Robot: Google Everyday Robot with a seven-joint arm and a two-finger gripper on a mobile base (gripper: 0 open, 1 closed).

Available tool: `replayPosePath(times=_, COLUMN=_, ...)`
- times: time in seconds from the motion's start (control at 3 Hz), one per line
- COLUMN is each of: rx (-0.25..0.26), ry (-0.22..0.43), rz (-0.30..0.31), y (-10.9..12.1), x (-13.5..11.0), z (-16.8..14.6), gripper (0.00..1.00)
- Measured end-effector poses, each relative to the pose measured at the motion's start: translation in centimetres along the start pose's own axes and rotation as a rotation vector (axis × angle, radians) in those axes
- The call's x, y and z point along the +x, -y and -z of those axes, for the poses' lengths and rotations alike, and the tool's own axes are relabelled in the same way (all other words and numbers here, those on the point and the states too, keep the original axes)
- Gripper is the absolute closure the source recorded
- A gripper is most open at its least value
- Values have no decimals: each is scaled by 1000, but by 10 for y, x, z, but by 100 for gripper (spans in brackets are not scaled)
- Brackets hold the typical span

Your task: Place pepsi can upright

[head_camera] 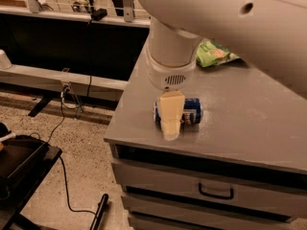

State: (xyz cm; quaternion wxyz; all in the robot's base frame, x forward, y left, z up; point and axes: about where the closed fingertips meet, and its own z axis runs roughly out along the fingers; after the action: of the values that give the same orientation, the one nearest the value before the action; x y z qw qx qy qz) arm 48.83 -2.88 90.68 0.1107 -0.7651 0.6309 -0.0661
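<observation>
The pepsi can (191,112), dark blue with a white label patch, lies on its side on the grey cabinet top (240,123) near the front left edge. My gripper (171,114) hangs from the big white arm straight over the can's left end, and its pale finger covers that end. The can's top and logo are hidden behind the finger.
A green snack bag (216,53) lies at the back of the cabinet top. The cabinet has drawers (216,191) below the front edge. On the floor to the left are a black case (19,164) and cables. The clear bottle is hidden behind the arm.
</observation>
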Motion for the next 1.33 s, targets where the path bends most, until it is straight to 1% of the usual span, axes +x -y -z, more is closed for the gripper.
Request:
replayPosePath(times=0.33, rx=-25, ry=6, rz=-33, y=10, x=-11, z=-22, gripper=0)
replayPosePath(times=0.67, rx=-59, ry=-1, rz=-66, y=18, x=-14, z=-47, gripper=0)
replayPosePath(times=1.0, rx=-98, ry=-10, rz=-107, y=20, x=-13, z=-70, gripper=0)
replayPosePath(times=1.33, rx=-121, ry=-21, rz=-151, y=21, x=-4, z=-84, gripper=0)
